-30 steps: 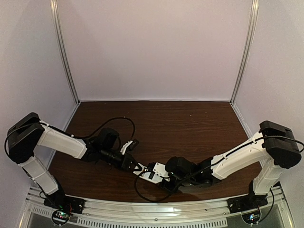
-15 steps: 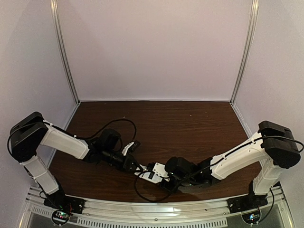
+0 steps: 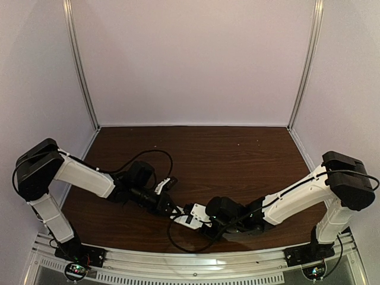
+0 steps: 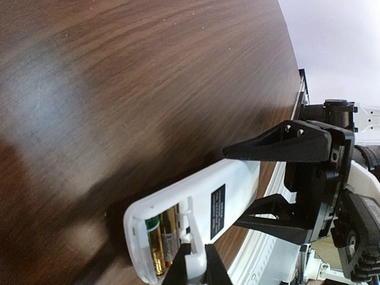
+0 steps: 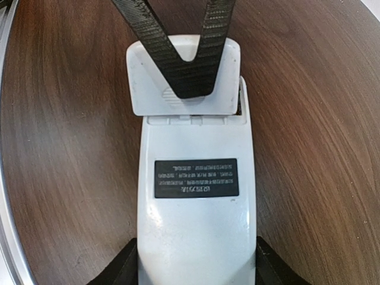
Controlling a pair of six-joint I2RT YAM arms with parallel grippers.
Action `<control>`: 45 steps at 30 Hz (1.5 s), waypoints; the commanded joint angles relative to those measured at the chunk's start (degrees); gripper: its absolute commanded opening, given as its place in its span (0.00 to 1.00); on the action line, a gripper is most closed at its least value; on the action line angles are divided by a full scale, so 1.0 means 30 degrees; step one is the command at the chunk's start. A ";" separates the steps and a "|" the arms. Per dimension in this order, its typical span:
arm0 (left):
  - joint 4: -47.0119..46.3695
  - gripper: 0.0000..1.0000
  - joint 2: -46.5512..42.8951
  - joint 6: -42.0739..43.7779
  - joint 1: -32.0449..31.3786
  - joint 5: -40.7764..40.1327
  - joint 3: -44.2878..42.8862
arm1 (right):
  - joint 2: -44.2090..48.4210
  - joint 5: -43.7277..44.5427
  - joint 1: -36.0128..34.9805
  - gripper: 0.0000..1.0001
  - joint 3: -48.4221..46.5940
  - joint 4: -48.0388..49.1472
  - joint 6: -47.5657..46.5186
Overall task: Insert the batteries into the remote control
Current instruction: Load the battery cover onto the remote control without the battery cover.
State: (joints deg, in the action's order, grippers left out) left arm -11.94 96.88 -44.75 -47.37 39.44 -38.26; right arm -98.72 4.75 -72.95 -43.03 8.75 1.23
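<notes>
The white remote control (image 5: 193, 231) lies back up on the brown table, near the front edge (image 3: 198, 212). My right gripper (image 5: 196, 274) is shut on its near end, one finger on each side. My left gripper (image 4: 195, 265) is shut on the white battery cover (image 5: 148, 77), holding it tilted over the recess at the remote's far end. In the left wrist view the two gold batteries (image 4: 160, 240) lie side by side in the open recess of the remote (image 4: 234, 187). In the top view my left gripper (image 3: 172, 209) meets my right gripper (image 3: 205, 218) at the remote.
A black cable (image 3: 148, 152) loops over the table behind the left arm, and another loop (image 3: 178, 243) hangs near the front. The metal rail (image 3: 196, 261) runs along the near edge. Pale walls enclose the table on three sides.
My left arm has edged right, toward the remote, with the cover in its fingers. The right arm and the remote have stayed put.
</notes>
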 commanded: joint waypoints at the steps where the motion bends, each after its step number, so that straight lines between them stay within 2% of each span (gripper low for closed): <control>1: -0.0240 0.00 0.0262 -0.0168 -0.0131 -0.0222 -0.0546 | -0.0256 0.0393 -0.0130 0.00 -0.0531 0.0416 -0.0149; 20: 0.3053 0.00 0.0946 0.0939 -0.0424 -0.2495 -0.1573 | 0.0123 0.0639 -0.0143 0.00 -0.0247 0.0780 -0.0150; 33: 0.1853 0.00 0.1522 0.0871 -0.0849 -0.1708 -0.1365 | 0.0450 0.0234 -0.0133 0.00 0.0212 0.1874 -0.0149; 38: 0.3239 0.00 0.1785 0.1040 -0.1026 -0.2872 -0.1764 | 0.0472 0.0329 -0.0132 0.00 0.0285 0.2064 -0.0148; 41: 0.3889 0.15 0.1852 0.1180 -0.1163 -0.3542 -0.2005 | 0.0457 0.0349 -0.0121 0.00 0.0335 0.2156 -0.0148; 45: 0.5345 0.20 0.1815 0.1491 -0.1171 -0.4504 -0.2316 | 0.0492 0.0320 -0.0130 0.00 0.0364 0.2145 -0.0148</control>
State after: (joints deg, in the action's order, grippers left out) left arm -3.33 100.22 -41.98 -49.93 31.68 -44.60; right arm -98.87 4.89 -72.99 -42.26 9.78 1.67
